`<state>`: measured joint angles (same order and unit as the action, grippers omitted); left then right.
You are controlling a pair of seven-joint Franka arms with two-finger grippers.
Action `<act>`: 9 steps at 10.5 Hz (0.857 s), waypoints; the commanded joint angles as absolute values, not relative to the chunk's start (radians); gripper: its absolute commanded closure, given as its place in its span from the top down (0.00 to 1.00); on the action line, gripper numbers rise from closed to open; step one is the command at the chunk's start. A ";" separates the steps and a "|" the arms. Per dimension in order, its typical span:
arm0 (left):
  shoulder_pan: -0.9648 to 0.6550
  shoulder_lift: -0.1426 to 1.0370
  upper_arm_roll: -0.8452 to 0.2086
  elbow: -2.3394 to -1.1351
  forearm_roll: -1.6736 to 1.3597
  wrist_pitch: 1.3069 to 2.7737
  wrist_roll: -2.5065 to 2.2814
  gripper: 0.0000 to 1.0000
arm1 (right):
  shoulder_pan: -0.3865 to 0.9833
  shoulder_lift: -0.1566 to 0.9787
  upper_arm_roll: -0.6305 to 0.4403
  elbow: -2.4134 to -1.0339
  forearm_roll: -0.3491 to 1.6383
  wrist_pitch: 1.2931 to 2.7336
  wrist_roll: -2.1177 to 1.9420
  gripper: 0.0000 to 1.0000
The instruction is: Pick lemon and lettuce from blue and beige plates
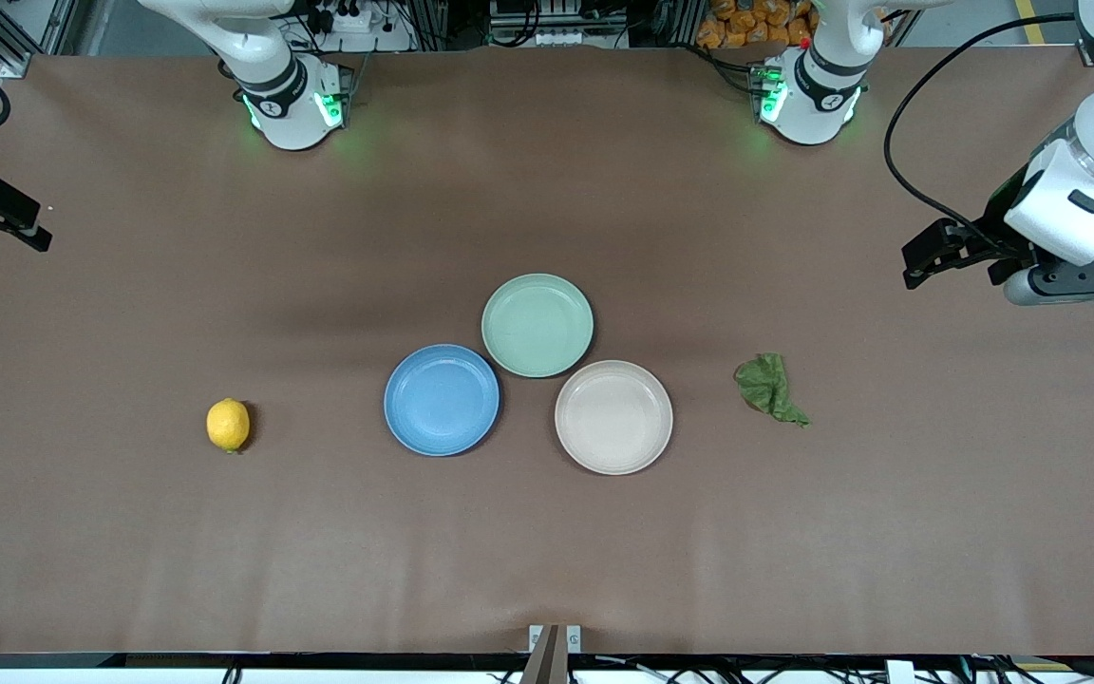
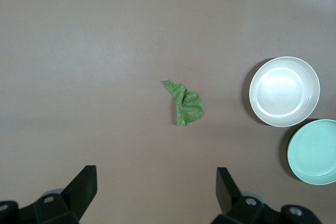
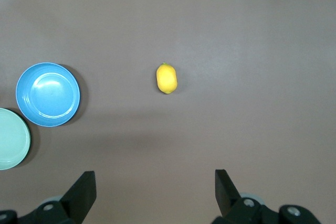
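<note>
Brown table (image 1: 547,551) carries three bare plates close together at its middle — blue plate (image 1: 442,400), beige plate (image 1: 613,417), mint plate (image 1: 537,325). Both grippers hang high at the table's ends with fingers spread: left gripper (image 2: 156,188), right gripper (image 3: 155,187). Lettuce (image 1: 771,388) and lemon (image 1: 228,425) lie on bare tabletop — each well apart from the plates, toward the left and right arm's end respectively.

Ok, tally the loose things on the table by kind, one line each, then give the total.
Plates: 3, namely the blue plate, the beige plate and the mint-green plate
Lemons: 1, the lemon
Lettuce leaves: 1, the lettuce
Total: 5
</note>
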<state>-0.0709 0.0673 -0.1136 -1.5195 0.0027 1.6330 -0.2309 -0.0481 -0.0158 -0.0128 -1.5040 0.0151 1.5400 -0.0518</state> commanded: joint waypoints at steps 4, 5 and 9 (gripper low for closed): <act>-0.066 0.061 -0.117 -1.513 -0.006 1.624 -0.206 1.00 | -0.051 -0.008 -0.012 -1.479 0.006 1.523 -0.040 1.00; -0.066 0.061 -0.115 -1.514 -0.006 1.624 -0.206 1.00 | -0.051 -0.008 -0.012 -1.479 0.006 1.523 -0.040 1.00; -0.032 0.061 -0.115 -1.513 -0.006 1.588 -0.204 1.00 | -0.051 -0.008 -0.012 -1.479 0.006 1.523 -0.040 1.00</act>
